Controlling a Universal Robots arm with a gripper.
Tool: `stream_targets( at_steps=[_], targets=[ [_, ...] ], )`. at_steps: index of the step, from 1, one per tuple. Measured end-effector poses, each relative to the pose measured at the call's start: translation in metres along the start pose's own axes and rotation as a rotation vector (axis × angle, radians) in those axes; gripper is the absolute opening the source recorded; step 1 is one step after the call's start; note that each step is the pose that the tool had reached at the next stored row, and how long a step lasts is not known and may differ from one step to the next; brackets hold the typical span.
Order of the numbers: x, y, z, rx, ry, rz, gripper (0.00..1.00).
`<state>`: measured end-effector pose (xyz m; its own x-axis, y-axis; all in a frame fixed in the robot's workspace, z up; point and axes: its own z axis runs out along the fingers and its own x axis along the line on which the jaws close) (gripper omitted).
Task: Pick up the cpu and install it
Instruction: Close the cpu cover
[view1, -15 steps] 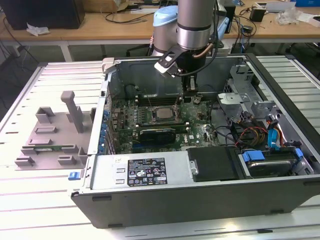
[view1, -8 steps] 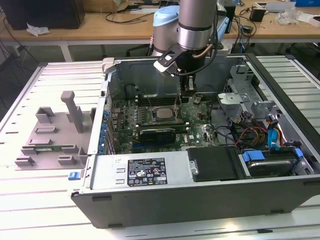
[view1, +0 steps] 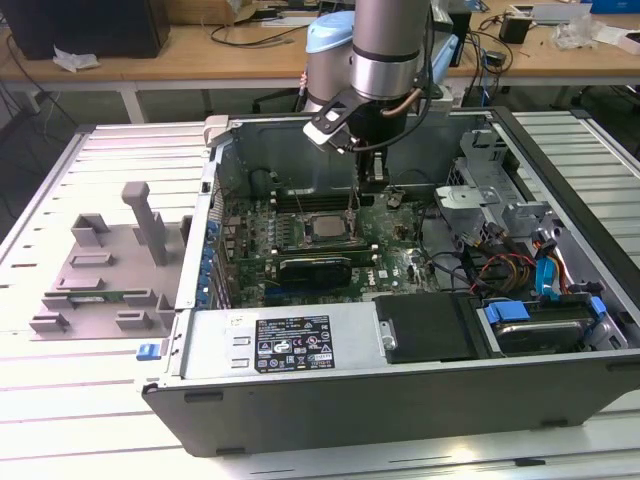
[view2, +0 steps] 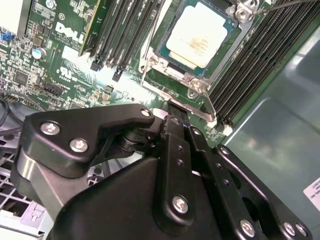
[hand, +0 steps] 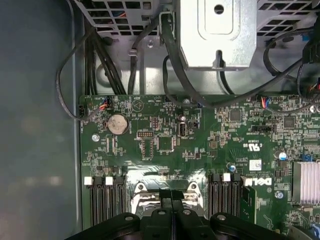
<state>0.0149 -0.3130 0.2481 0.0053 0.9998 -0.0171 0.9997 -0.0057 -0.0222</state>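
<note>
While cpu (view2: 200, 40) sits in socket (view2: 192, 86), end effector (view2: 171, 108) closed, white case label (view1: 292, 344)

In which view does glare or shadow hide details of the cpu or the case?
Second wrist view: glare whitens the top of the cpu. First wrist view: the case wall lies in dim shadow. Exterior view: even light, with bright sheen on the slatted table.
</note>
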Motion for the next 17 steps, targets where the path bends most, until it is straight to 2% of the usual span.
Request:
stream_targets(
  at_steps=[5, 12, 17],
  targets=[
    [0.0, -0.0047, 0.001, 0.0001, -0.0001, 0.0, 0.11],
    [0.0, -0.0061, 0.0016, 0.0001, 0.0, 0.0, 0.11],
    [0.0, -0.0184, 0.0066, 0.0001, -0.0001, 0.0, 0.11]
  ],
)
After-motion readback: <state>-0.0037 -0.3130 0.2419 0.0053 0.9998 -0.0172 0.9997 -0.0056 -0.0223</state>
